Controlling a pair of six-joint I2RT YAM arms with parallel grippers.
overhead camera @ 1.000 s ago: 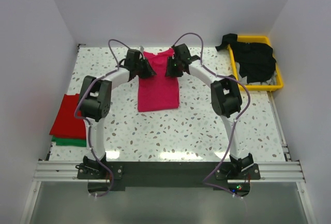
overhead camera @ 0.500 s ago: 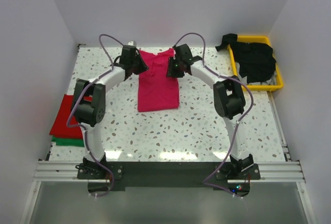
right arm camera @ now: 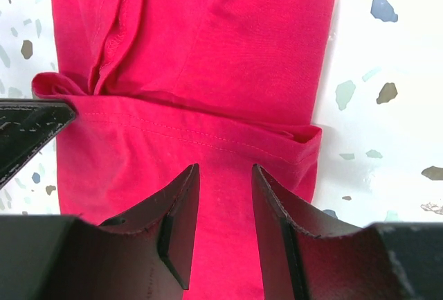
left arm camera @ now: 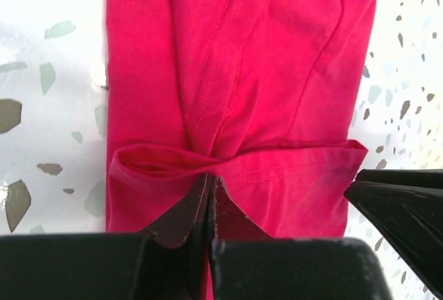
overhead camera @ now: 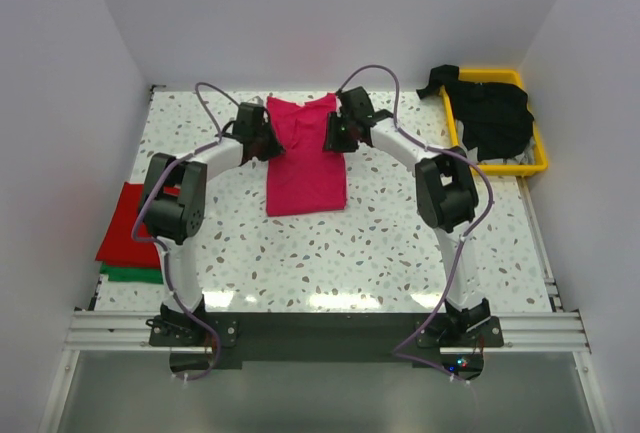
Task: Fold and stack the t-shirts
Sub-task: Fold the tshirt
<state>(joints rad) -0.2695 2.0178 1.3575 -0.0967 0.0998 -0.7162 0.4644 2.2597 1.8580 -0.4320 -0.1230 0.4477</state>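
A magenta-pink t-shirt (overhead camera: 305, 168) lies folded into a long strip at the far middle of the table. Its near part is turned back on itself in a hemmed flap (left arm camera: 291, 175). My left gripper (left arm camera: 210, 177) is shut at the flap's left part, and the cloth puckers into its tips. My right gripper (right arm camera: 225, 168) hovers open over the flap's right part (right arm camera: 208, 140) with nothing between its fingers. In the top view both grippers, left (overhead camera: 262, 138) and right (overhead camera: 335, 133), sit at about the shirt's middle. A red t-shirt (overhead camera: 130, 218) lies folded on a green one (overhead camera: 130, 274) at the left edge.
A yellow tray (overhead camera: 455, 131) at the far right holds a heap of black t-shirts (overhead camera: 495, 118), one hanging over its far left corner. Walls close in the table at the back and both sides. Speckled tabletop (overhead camera: 400, 243) shows between the arms.
My left gripper has moved a little to the left part of the shirt's middle and closed its jaws onto the turned-back hem. The right gripper has stayed open in place.
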